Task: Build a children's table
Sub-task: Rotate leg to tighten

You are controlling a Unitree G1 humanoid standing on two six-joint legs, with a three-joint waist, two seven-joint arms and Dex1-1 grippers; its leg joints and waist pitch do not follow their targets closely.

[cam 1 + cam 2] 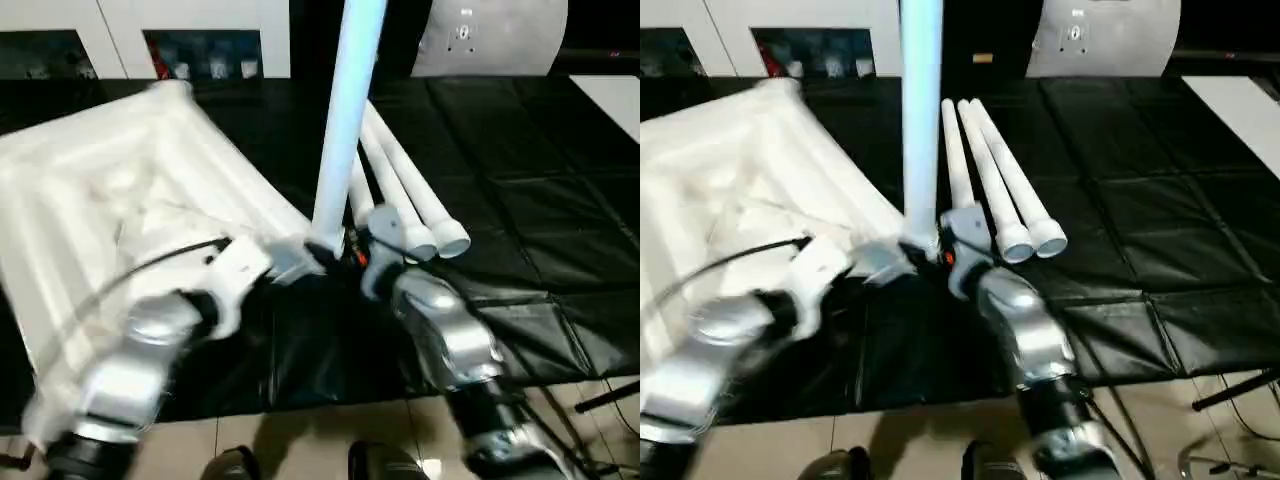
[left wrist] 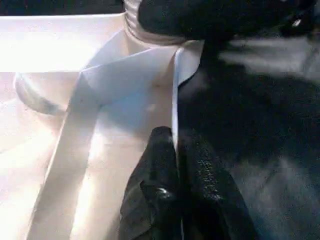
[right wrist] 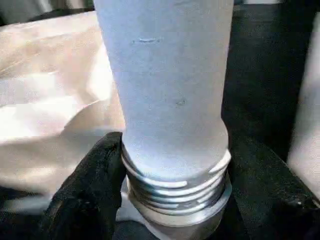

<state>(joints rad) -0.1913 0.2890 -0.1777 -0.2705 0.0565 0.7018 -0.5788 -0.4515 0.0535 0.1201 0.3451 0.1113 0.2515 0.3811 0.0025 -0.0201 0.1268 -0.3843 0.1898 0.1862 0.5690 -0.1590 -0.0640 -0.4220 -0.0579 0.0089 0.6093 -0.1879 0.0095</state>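
The white tabletop (image 1: 110,190) lies underside up on the left of the black mat. One white leg (image 1: 345,110) stands upright at its near right corner socket. My right gripper (image 1: 345,252) is shut on that leg's base, and in the right wrist view its fingers (image 3: 95,175) sit on either side of the threaded end (image 3: 175,195). My left gripper (image 1: 292,262) is shut on the tabletop's thin rim (image 2: 175,85) just beside the socket. Spare legs (image 1: 1000,190) lie side by side on the mat behind the right gripper.
The black mat (image 1: 520,200) covers a raised table ahead, with pale floor tiles (image 1: 300,440) below its near edge by my feet. A white cabinet with glass doors (image 1: 200,50) stands at the back. A pale rounded object (image 1: 500,35) sits at the back right.
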